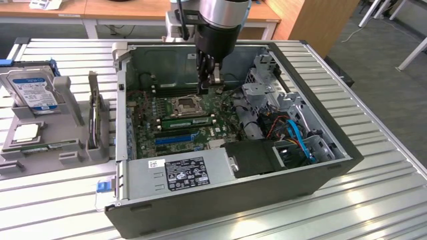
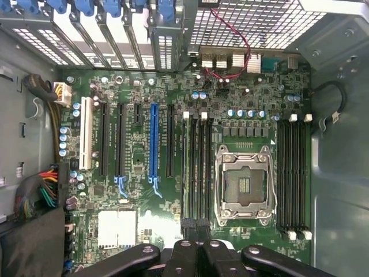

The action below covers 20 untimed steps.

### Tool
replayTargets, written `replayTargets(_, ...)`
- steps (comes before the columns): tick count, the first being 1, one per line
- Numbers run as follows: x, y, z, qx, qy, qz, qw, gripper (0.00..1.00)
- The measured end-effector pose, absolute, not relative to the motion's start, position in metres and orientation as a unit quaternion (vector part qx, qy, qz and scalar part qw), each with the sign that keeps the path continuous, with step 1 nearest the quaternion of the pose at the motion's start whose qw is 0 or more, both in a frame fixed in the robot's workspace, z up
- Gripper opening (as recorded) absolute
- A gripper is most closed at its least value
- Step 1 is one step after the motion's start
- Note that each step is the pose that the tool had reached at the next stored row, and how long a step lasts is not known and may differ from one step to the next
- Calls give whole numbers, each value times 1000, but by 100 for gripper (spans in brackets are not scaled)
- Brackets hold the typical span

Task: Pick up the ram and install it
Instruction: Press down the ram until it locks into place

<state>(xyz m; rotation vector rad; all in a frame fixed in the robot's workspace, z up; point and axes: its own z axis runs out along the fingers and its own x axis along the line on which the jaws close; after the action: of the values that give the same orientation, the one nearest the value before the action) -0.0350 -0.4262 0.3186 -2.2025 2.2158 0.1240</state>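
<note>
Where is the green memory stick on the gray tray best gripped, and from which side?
Probably from straight above, pinching the memory stick across its narrow width near mid-length: it stands on its long edge in the tray, long and thin.

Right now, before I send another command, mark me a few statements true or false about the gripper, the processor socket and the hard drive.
1. The gripper is shut. True.
2. The gripper hangs outside the case. False: it is over the motherboard, inside the open case.
3. The processor socket has no cooler on it. True.
4. The hard drive lies inside the case. False: it stands in the grey tray, on the exterior view's left of the case.
</note>
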Motion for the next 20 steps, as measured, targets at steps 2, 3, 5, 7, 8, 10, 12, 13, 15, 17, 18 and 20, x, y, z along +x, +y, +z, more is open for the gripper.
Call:
replayTargets(2, -35, -426, 316, -704, 709, 40, 7, 10)
replayTargets(3, -35, -426, 315, -704, 709, 40, 7, 10)
replayTargets(5, -35, -426, 314, -704, 709, 40, 7, 10)
replayTargets(7, -35, -426, 314, -704, 709, 40, 7, 10)
replayTargets(8, -35, -426, 314, -704, 709, 40, 7, 10)
replayTargets(10, -35, -426, 314, -704, 709, 40, 8, 10)
replayTargets(12, -35, -426, 312, -704, 709, 40, 8, 10)
replayTargets(13, -35, -426, 311, -704, 709, 40, 7, 10)
replayTargets(15, -35, -426, 309, -704, 709, 40, 8, 10)
replayTargets(17, -35, -426, 307, -704, 709, 40, 8, 10)
replayTargets(18, -35, -426, 306, -704, 709, 40, 8, 10)
replayTargets(20, -35, -426, 303, -704, 709, 40, 8, 10)
